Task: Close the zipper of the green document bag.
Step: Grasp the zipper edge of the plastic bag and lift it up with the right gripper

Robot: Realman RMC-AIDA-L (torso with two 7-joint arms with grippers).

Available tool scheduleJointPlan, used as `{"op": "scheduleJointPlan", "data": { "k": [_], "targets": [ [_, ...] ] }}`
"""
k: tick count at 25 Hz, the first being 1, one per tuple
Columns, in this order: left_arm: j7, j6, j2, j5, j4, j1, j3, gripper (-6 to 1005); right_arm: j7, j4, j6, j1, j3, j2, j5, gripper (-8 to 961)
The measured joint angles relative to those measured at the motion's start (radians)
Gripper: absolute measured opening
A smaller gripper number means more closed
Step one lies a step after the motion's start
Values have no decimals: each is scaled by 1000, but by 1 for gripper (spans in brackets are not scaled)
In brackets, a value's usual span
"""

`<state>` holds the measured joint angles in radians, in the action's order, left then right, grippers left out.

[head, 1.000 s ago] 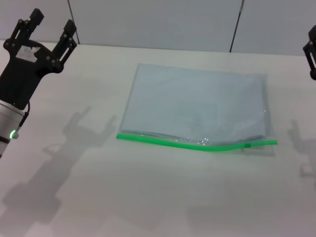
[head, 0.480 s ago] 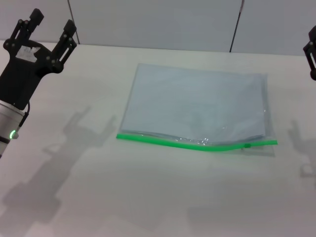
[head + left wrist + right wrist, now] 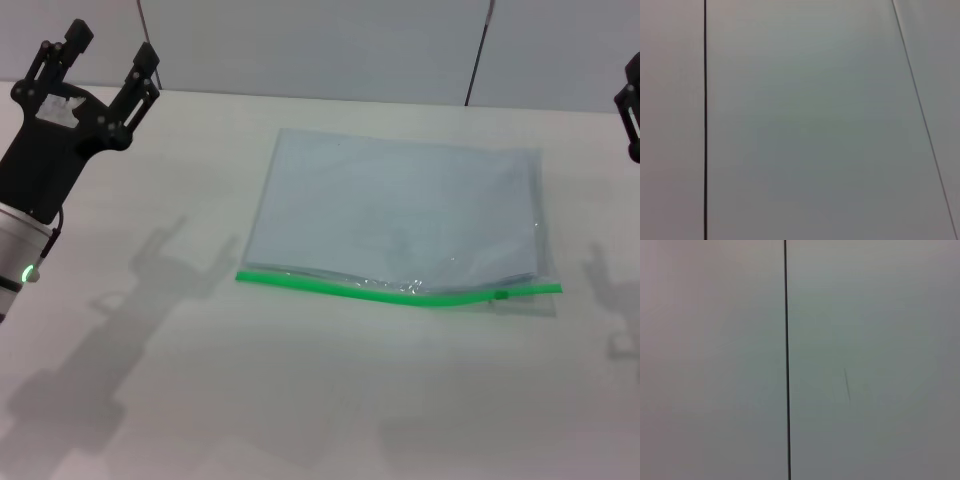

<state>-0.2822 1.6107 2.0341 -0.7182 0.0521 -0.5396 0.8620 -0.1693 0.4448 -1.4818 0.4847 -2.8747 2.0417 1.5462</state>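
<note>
The green document bag (image 3: 395, 210) lies flat on the white table, a translucent pale blue-grey pouch with white paper inside. Its zipper (image 3: 350, 287) runs as a bright green strip along the near long edge, sagging toward me just right of the middle. The small green slider tab (image 3: 500, 294) sits near the strip's right end. My left gripper (image 3: 100, 55) hangs raised at the far left, open, well away from the bag. Only a sliver of my right gripper (image 3: 632, 110) shows at the right edge of the head view. Both wrist views show only grey wall panels.
The white table (image 3: 300, 400) spreads around the bag, and its far edge meets grey wall panels (image 3: 320, 45) behind. Shadows of both arms fall on the table at the left and right.
My left gripper has shifted very slightly to the right. The bag and the right arm have not moved.
</note>
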Motion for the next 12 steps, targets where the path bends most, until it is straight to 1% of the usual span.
{"op": "scheduleJointPlan", "data": {
  "k": [12],
  "targets": [
    [0, 0, 0, -1, 0, 0, 0, 700, -2, 0, 0, -1, 0, 0, 0, 780]
  ]
}}
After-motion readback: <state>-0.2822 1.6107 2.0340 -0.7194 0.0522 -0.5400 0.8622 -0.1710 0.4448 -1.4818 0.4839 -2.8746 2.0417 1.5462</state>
